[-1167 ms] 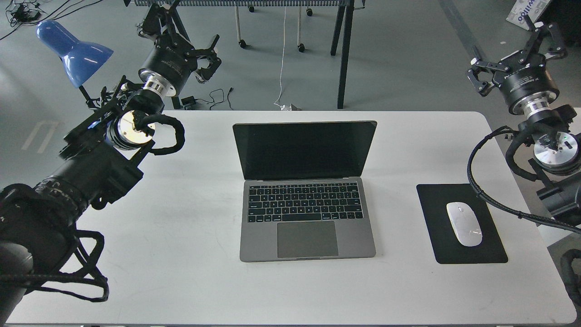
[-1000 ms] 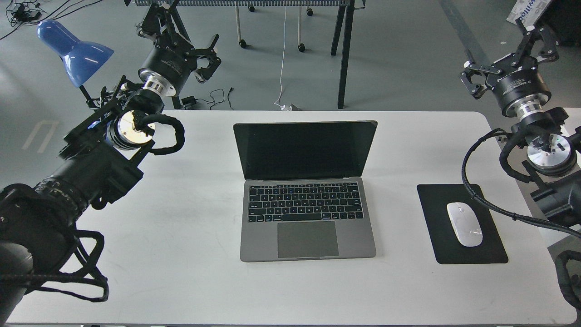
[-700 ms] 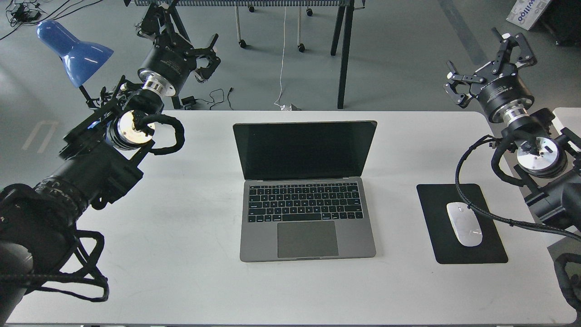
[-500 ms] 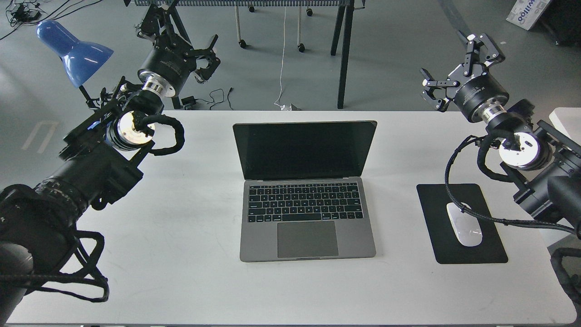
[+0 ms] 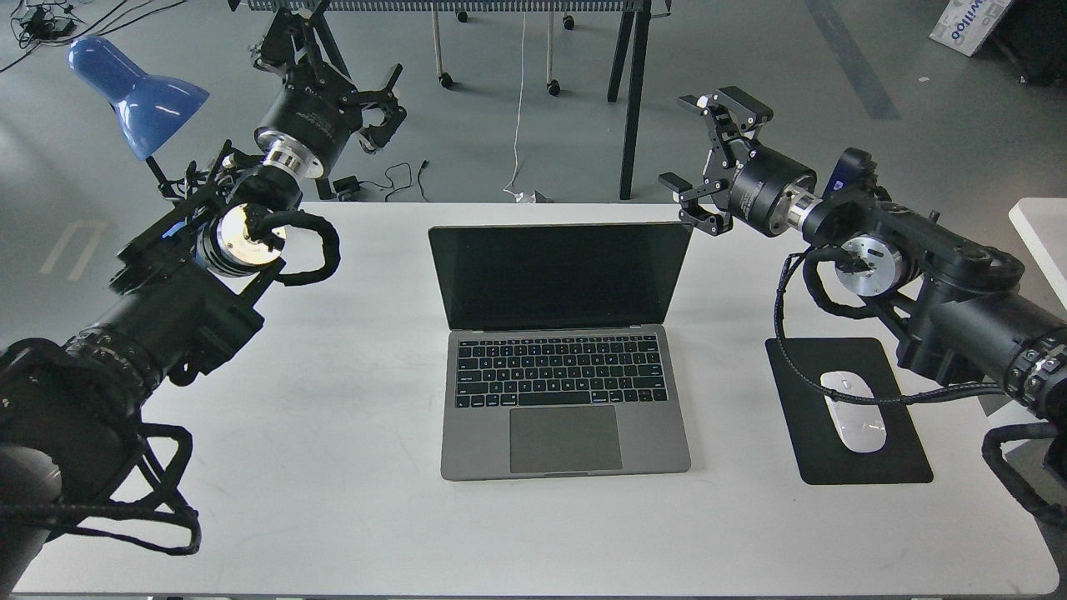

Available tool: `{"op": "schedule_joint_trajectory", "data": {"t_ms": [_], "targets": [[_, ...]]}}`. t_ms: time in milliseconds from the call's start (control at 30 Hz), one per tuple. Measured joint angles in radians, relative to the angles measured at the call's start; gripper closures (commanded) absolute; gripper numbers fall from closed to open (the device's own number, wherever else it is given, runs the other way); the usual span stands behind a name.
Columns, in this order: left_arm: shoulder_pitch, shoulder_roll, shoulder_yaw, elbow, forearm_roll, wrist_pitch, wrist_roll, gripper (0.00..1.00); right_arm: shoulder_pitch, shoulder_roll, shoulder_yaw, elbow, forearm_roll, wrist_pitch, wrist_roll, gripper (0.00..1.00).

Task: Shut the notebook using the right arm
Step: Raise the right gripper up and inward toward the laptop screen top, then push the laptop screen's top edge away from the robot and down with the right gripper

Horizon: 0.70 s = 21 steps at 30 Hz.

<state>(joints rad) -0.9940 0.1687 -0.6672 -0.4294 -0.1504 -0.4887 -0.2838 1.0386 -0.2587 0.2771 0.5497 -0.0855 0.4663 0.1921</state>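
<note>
Notebook [image 5: 560,350] open at worktop [image 5: 333,500] centre. Right claw [image 5: 696,154] fingers apart, empty, at 1 o'clock beside lid corner. Lid likely stiff, hinged, screen fragile: push top edge, no gripping. Left claw [image 5: 379,108] apart, 11 o'clock.

We list: grey notebook [image 5: 565,379], black keys; black pad [image 5: 842,467]; white mouse [image 5: 852,411]; blue lamp [image 5: 133,92]; white table [image 5: 333,500].

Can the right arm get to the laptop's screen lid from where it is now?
Probably yes. The right gripper, jaws open, hovers just beyond the upper right corner of the notebook, whose lid stands open, with nothing between them.
</note>
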Motion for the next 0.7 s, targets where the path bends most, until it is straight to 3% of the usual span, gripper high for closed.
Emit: {"op": "schedule_joint_trajectory", "data": {"t_ms": [267, 700], "targets": [[0.002, 0.0, 0.0, 0.0, 0.0, 0.0, 0.0, 0.0, 0.011, 0.008, -0.082, 0.073, -0.049, 0.005, 0.0, 0.0], [0.002, 0.0, 0.0, 0.0, 0.0, 0.0, 0.0, 0.0, 0.007, -0.083, -0.218, 0.285, -0.072, 0.008, 0.0, 0.0]]}}
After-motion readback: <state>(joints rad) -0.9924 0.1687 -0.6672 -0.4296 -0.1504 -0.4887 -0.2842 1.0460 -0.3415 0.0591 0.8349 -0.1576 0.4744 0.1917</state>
